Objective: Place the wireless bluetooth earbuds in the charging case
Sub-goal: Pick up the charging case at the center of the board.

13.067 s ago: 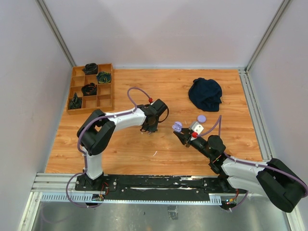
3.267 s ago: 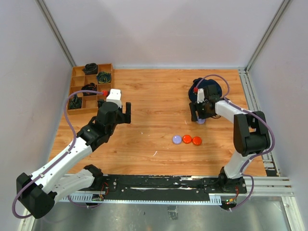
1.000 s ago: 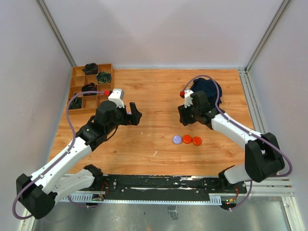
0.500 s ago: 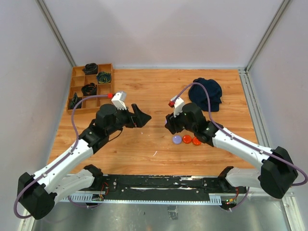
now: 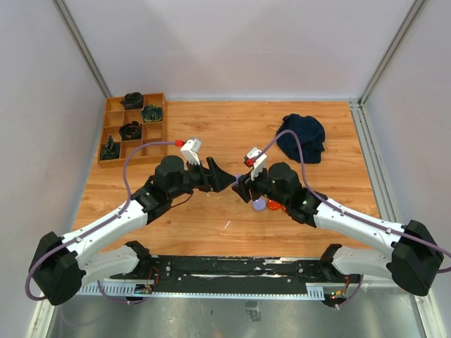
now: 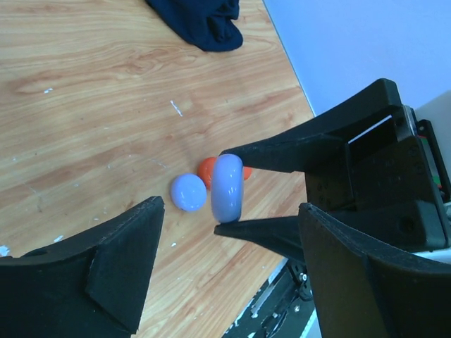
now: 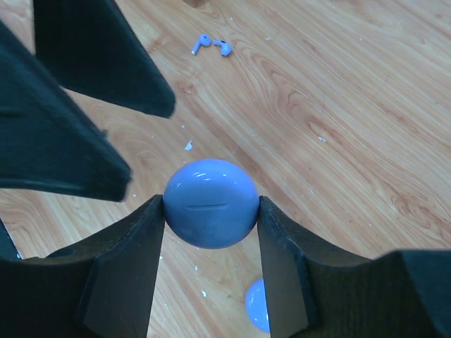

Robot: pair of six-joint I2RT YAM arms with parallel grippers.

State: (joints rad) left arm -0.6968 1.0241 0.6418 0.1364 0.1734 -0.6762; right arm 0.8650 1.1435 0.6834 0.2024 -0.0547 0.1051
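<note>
My right gripper point(image 7: 210, 202) is shut on a round lilac charging case point(image 7: 210, 204) with a thin seam, holding it by opposite edges of its rim above the table. In the left wrist view the case point(image 6: 227, 186) shows edge-on between the right fingers point(image 6: 282, 151). My left gripper point(image 6: 231, 205) is open, one jaw on each side of the case and apart from it. Both grippers meet mid-table point(image 5: 236, 182). Two tiny lilac earbuds point(image 7: 211, 46) lie on the wood beyond the case.
A second lilac puck point(image 5: 258, 205) and orange-red pucks point(image 5: 273, 206) lie on the table below the right wrist. A dark blue cloth point(image 5: 301, 137) is at the back right. A wooden divided tray point(image 5: 134, 130) holding dark items stands at the back left.
The right arm carried the lilac case from near the cloth to mid-table. The left arm swung right to meet it, and its jaws have opened around the case.
</note>
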